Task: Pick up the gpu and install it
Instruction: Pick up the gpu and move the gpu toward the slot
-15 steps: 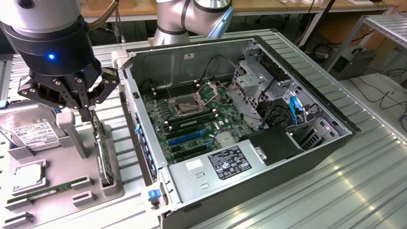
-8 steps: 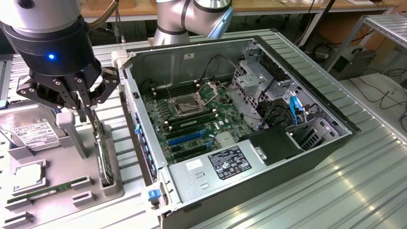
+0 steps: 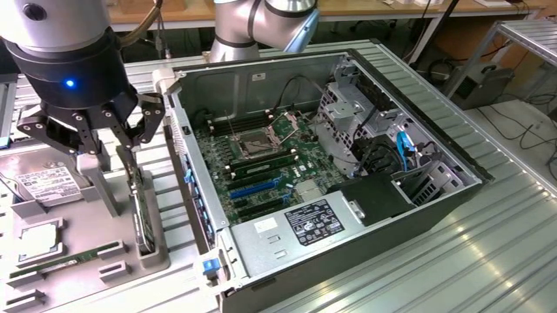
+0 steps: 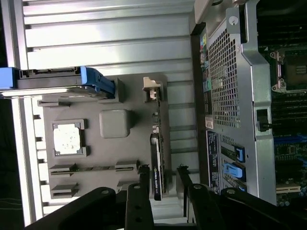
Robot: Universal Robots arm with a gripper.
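Above the gray tray point(image 3: 87, 225), at the exterior view's left: gripper point(image 3: 100, 140), part open, holding nothing. In a tray slot, upright on its long edge: gpu point(image 3: 139, 208), just under the gripper, not touched. In the wrist view, lined up between the two fingers point(image 4: 139, 206). Near it on the tray: hard drive point(image 3: 44, 182), cpu point(image 3: 39, 238), memory stick point(image 3: 65, 259). At the exterior view's right, just beside the tray: open case point(image 3: 366, 254), motherboard point(image 3: 261, 163) visible inside.

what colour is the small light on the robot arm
The light is blue, clearest in the exterior view.
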